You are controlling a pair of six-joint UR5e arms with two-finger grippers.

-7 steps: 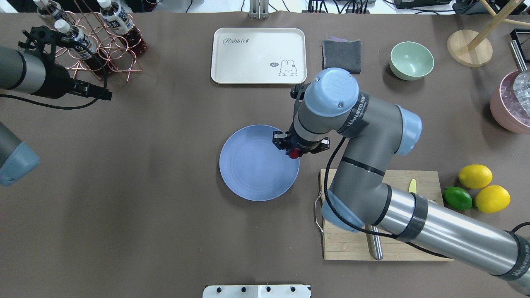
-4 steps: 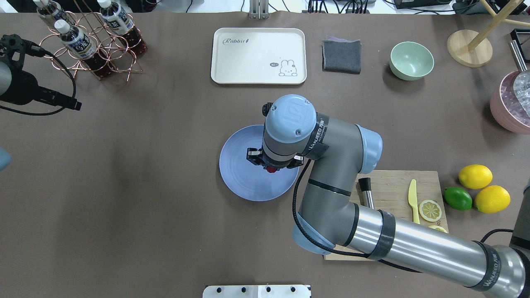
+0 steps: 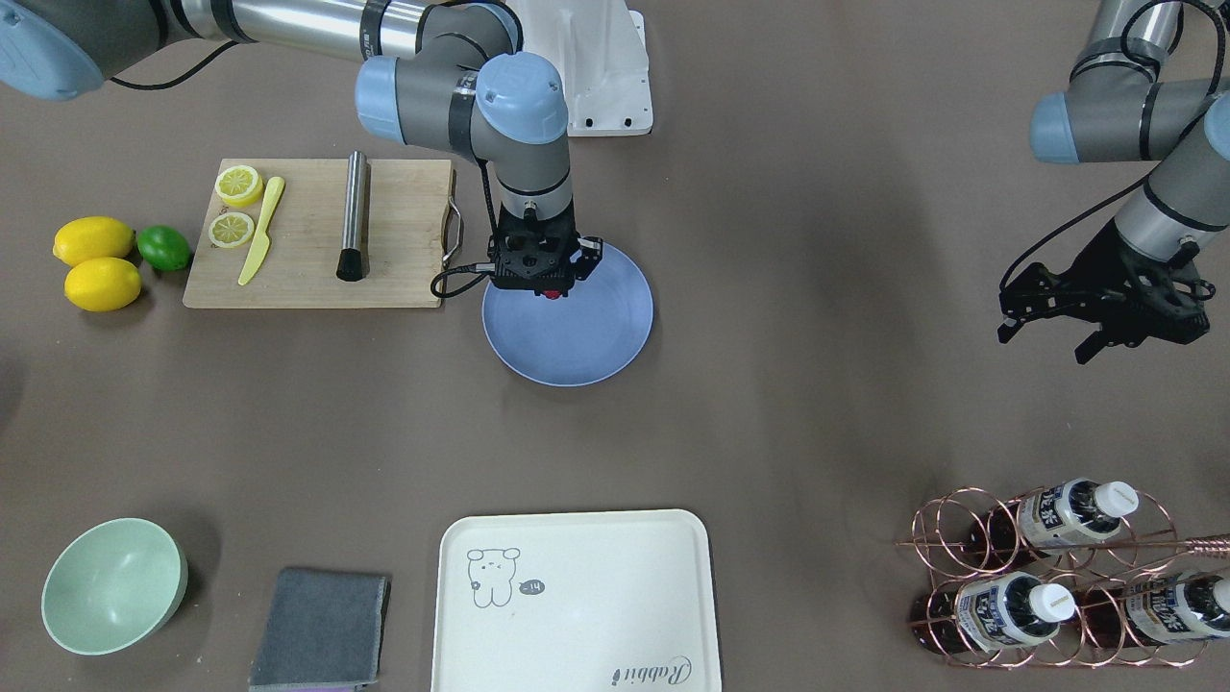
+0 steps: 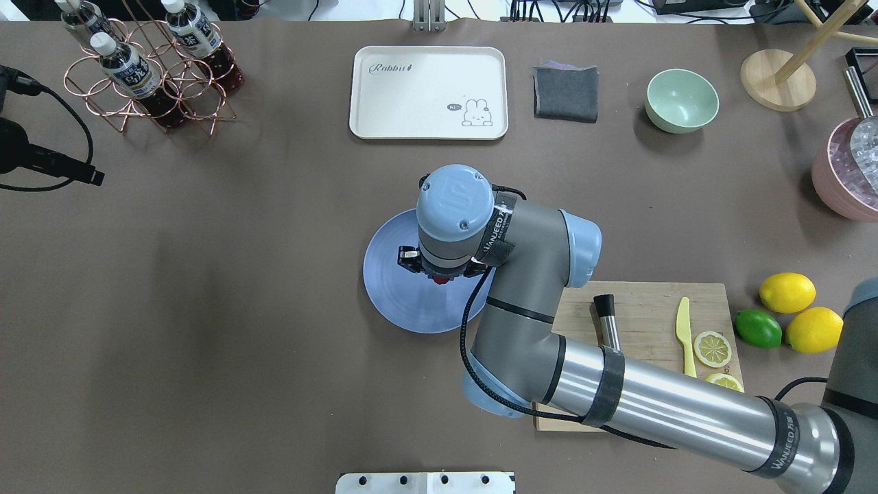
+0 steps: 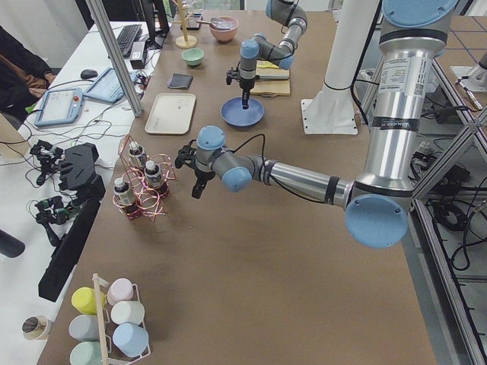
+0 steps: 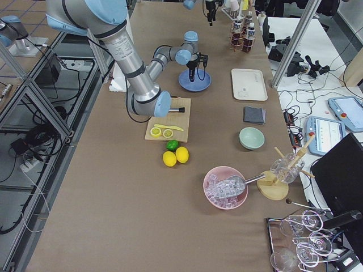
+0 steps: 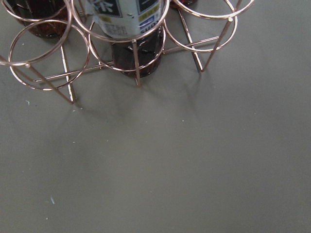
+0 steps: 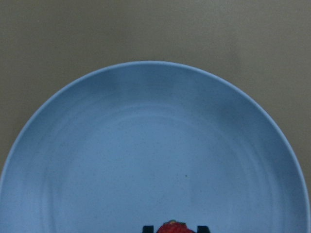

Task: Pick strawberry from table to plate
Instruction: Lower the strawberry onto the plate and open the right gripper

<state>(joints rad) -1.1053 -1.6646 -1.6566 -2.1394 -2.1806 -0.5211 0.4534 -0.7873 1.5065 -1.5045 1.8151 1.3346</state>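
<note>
The dark-red strawberry (image 4: 443,278) is pinched in my right gripper (image 4: 442,276), which is shut on it and hangs over the middle of the round blue plate (image 4: 394,302). From the front, the strawberry (image 3: 552,293) shows just under the black fingers, above the plate (image 3: 577,348). The right wrist view has the strawberry (image 8: 172,227) at the bottom edge between two fingertips (image 8: 148,227), with the plate (image 8: 146,145) filling the frame below. My left gripper (image 3: 1045,338) hovers open and empty, far from the plate near the bottle rack.
A wooden cutting board (image 4: 645,305) with a yellow knife, lemon slices and a steel bar lies right of the plate. Two lemons and a lime (image 4: 758,328) sit beyond it. A cream tray (image 4: 429,92), grey cloth, mint bowl (image 4: 681,100) and copper bottle rack (image 4: 151,75) line the far side.
My right arm has carried the strawberry leftward from the plate's right rim to over its middle. The left arm has drawn back toward the left edge.
</note>
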